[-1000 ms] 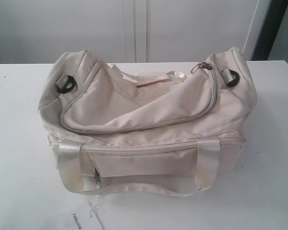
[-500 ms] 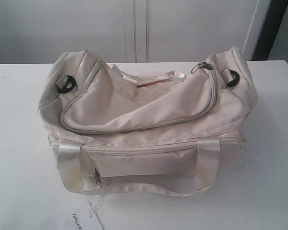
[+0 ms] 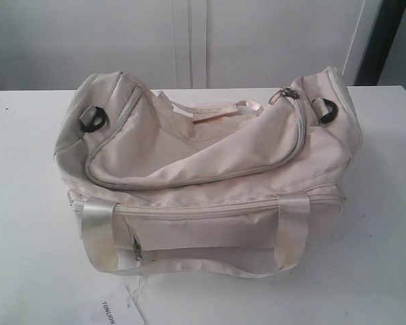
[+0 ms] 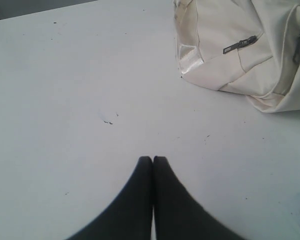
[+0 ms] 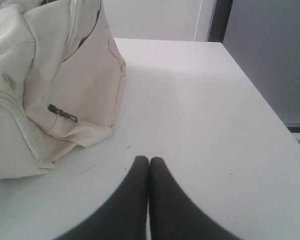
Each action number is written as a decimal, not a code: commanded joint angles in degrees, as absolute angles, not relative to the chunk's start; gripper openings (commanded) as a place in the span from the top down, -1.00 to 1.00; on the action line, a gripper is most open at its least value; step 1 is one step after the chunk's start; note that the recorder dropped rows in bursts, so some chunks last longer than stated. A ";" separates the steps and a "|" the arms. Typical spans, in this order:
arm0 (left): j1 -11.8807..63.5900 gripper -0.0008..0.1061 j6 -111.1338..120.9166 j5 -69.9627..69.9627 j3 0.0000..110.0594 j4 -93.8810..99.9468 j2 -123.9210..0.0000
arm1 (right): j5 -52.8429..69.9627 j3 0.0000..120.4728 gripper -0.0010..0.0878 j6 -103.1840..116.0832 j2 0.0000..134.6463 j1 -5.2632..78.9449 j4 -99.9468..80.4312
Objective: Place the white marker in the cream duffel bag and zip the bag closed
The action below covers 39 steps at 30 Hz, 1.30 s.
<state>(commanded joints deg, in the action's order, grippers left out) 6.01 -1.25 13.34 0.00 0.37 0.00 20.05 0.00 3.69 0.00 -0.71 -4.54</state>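
The soft, floppy cream duffel bag (image 3: 210, 169) slumps in the middle of the surface (image 3: 27, 237), best worked by its small zip pull (image 3: 289, 93), the white marker unseen, both arms' jaws pinched shut, empty, on either side of it.

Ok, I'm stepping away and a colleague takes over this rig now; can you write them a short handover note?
Left end effector: shut, empty, above the table beside the cream duffel bag.
Right end effector: shut, empty, at the bag's other end.
White marker: in no view; possibly inside the bag, unconfirmed.
Top zip: looks closed, pull at its right end.
Left to do: confirm the marker is inside.
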 joint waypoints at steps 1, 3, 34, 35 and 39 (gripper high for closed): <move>6.01 0.99 -1.25 13.34 0.00 0.37 0.00 | 20.05 0.00 0.98 3.69 0.00 -0.71 -4.54; 6.01 0.99 -1.25 13.34 0.00 0.37 0.00 | 20.05 0.00 0.98 3.68 0.00 -0.47 -4.54; 6.01 0.99 -1.25 13.34 0.00 0.37 0.00 | 20.05 0.00 0.98 0.45 0.00 0.24 -4.67; 6.01 0.99 -1.25 13.34 0.00 0.37 0.00 | 20.05 0.00 0.98 0.45 0.00 0.24 -4.67; 6.01 0.99 -1.25 13.34 0.00 0.37 0.00 | 20.05 0.00 0.98 0.45 0.00 0.24 -4.67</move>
